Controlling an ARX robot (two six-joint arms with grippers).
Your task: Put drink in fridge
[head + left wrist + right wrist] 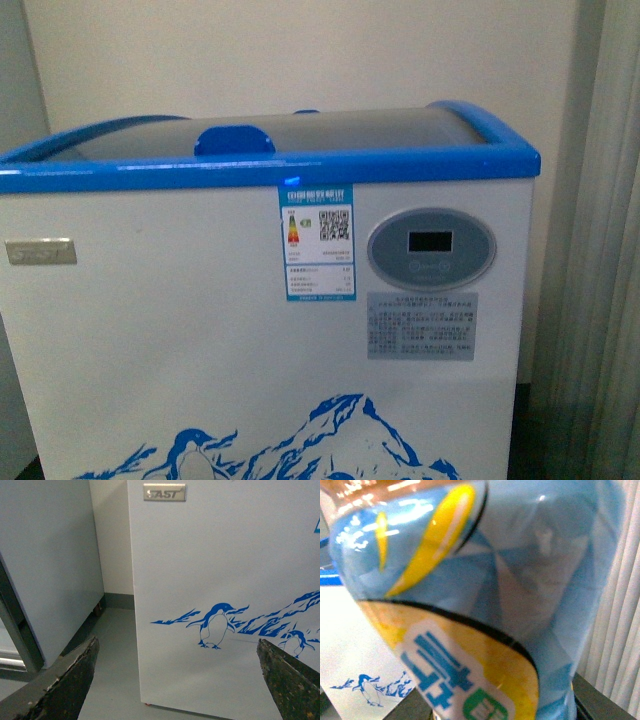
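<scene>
The fridge fills the front view: a white chest with a blue rim, a curved glass lid with a blue handle, and an oval grey display panel. The lid looks shut. Neither arm shows in that view. In the left wrist view my left gripper is open and empty, low in front of the fridge's penguin graphic. In the right wrist view the drink, with its blue and yellow label, fills the picture; my right gripper is shut on it, fingers mostly hidden.
A plain grey-white cabinet stands beside the fridge's corner, with a strip of grey floor between them. Grey vertical blinds hang on the fridge's other side. A wall rises behind the fridge.
</scene>
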